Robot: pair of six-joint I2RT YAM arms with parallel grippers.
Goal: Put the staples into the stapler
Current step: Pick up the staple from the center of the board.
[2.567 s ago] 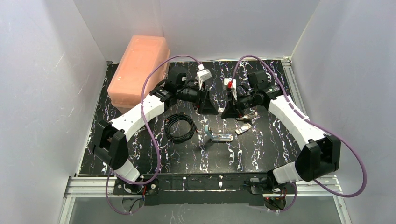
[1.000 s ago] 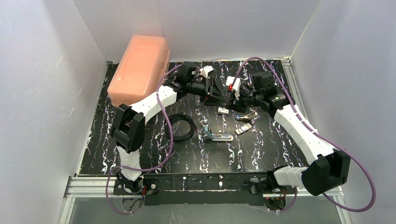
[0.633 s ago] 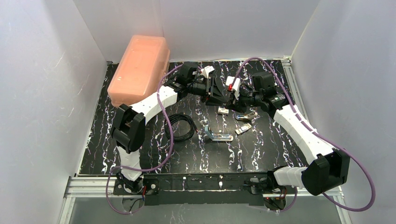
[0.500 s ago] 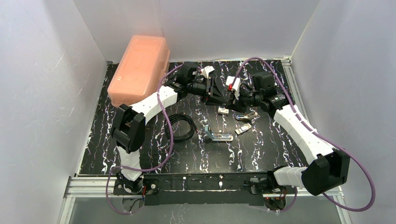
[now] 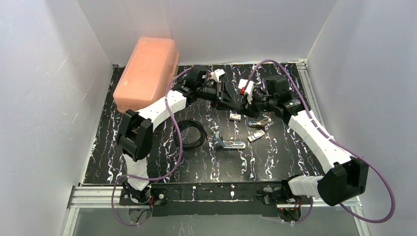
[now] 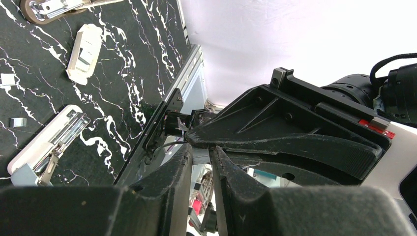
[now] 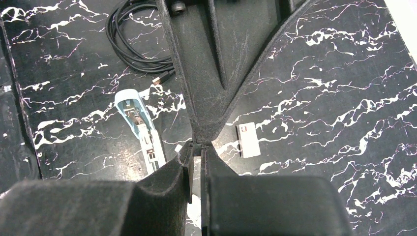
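My two grippers meet tip to tip above the back middle of the table. The staples [image 6: 201, 156], a tiny grey strip, sit between the tips of my left gripper [image 6: 201, 155], whose jaws press on both sides. My right gripper [image 7: 196, 150] is shut on the same strip of staples [image 7: 196, 145] from the opposite side. From above, the left gripper [image 5: 240, 104] and right gripper [image 5: 245, 107] hide the strip. The light-blue stapler [image 5: 228, 142] lies open on the table nearer the front, its silver channel showing [image 7: 141, 129].
A small white block [image 5: 235, 116] lies just below the grippers. A white-and-silver oblong [image 5: 259, 121] and a second, tan-and-silver stapler lie to the right. A coiled black cable [image 5: 189, 133] is left of the stapler. A salmon box [image 5: 146, 73] stands back left.
The left arm swung right to meet the right gripper. Over the last second both arms stayed put while the left jaws narrowed onto the strip.
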